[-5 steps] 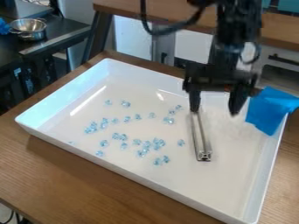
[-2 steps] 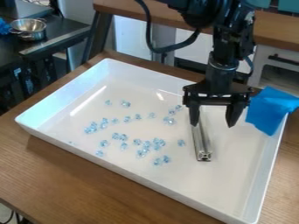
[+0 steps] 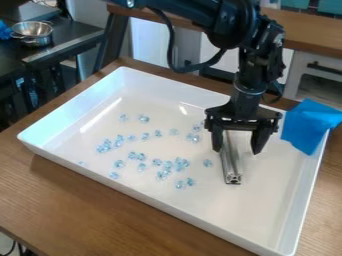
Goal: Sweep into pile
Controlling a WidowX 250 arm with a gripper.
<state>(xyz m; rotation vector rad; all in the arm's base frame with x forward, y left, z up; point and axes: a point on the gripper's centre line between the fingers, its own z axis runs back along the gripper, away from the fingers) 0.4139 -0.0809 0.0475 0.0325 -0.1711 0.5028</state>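
Inside the white tray (image 3: pixel 267 200), right of the scattered crystals (image 3: pixel 181 163), lies the silver bar (image 3: pixel 231 161) I would sweep with. My jaws stand wide, holding nothing, one at each side of the bar's far part, with the left-hand one in view nearer to it.

The bar looks like slotted metal: stiff, probably fairly light for its length, hard to damage and rather slick. Its flat sides should keep it from rolling. I judge the best hold to be across its narrow width, near the middle; gripped towards one end, it could swing round when the crystals push back. Centring over it first should keep me from nudging it aside.

The crystals look small, hard and faceted, so they will likely skitter or slip past the bar's ends if I push fast. One sits alone just left of the bar, where a swing could knock it. The tray's raised walls should hold in strays, but they limit my reach at the edges. A blue cloth (image 3: pixel 309 125) drapes over the right-hand rim, close to my jaws, and could snag. Under the tray is the wooden worktop (image 3: pixel 80 200).
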